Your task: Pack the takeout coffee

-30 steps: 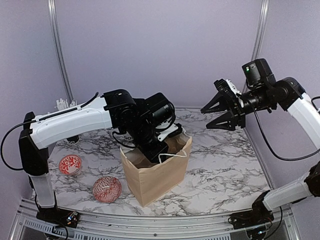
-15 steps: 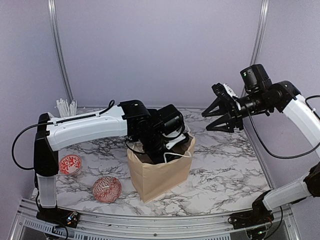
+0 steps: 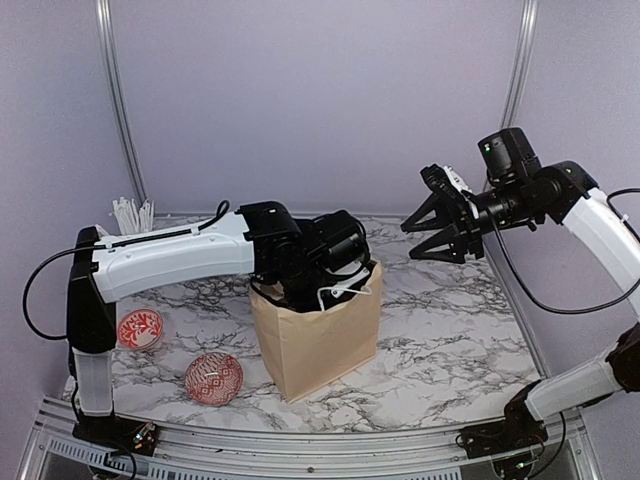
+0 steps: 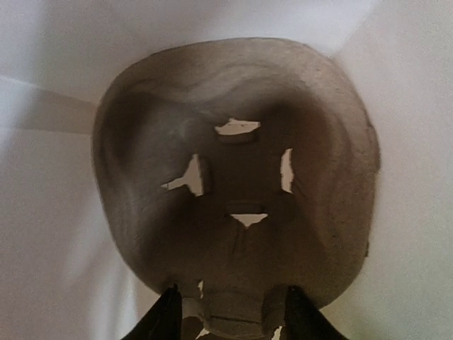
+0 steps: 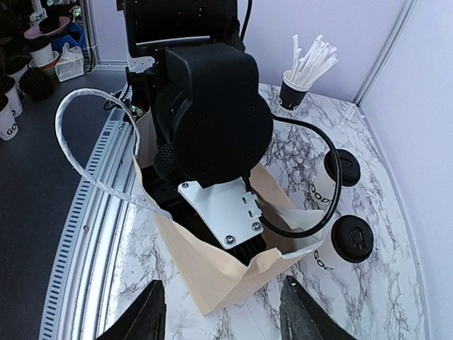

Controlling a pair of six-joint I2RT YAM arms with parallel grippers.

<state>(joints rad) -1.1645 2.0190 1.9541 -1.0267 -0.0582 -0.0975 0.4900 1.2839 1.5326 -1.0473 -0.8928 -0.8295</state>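
Lilac walls close in a marble-patterned table (image 3: 450, 330). We note a tan paper bag (image 3: 320, 345) standing upright about mid-table, somewhat nearer the near edge. Its mouth is open and a white handle loops above its rim.

Left side: the left arm (image 3: 170, 255) reaches across from the left edge and its wrist goes down into the bag's mouth, so from above we cannot see its tip. In the wrist view the left pincer (image 4: 230, 319) sits low inside the bag, over the brown pulp carrier (image 4: 233, 127). The carrier lies at the bottom of the bag with one cup well facing up, its four flaps showing and no cup in it. The fingers (image 4: 166, 319) stand apart, one on either side of the carrier's near ridge. Thin pale slivers show between them and the ridge, so we record this pincer as spread, not pinching.

Right side: the right pincer (image 3: 409, 240) hangs in the air over the far right corner of the table, well apart from the bag, spread wide with nothing between its fingers.

Two white cups (image 5: 343, 170) (image 5: 352, 241) with black lids stand upright just beside each other, between the bag and the far edge. Neither is in the carrier.

A dark cup of straws (image 5: 294, 91) stands at the far left corner. Two red-and-white bowls (image 3: 140, 328) (image 3: 213, 377) sit toward the near left corner.
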